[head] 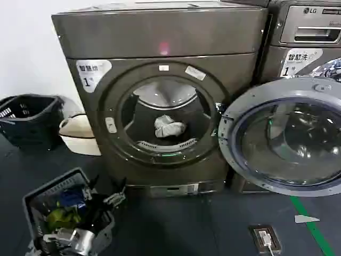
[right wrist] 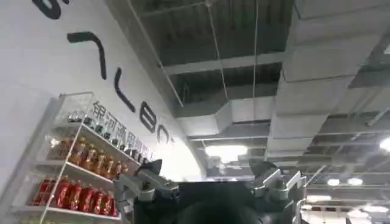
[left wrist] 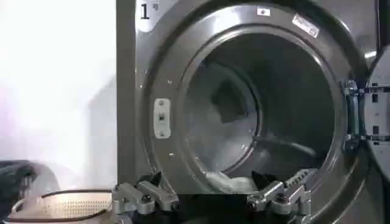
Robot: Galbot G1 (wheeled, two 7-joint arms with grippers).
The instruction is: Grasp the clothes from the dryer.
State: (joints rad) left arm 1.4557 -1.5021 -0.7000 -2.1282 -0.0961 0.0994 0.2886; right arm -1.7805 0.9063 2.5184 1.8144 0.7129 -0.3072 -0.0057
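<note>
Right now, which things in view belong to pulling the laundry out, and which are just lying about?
Belongs to the job:
- clothes, inside the drum
- dryer, door swung open
- left end effector, open, facing the drum mouth

Lying about:
- grey basket
- dark basket
- white basin
- LG machine

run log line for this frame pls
phase: approach | left gripper: open, facing bronze-grey dryer mouth | small white clothes bundle: in drum, ungrasped | right gripper: open, pointing ceilingward
</note>
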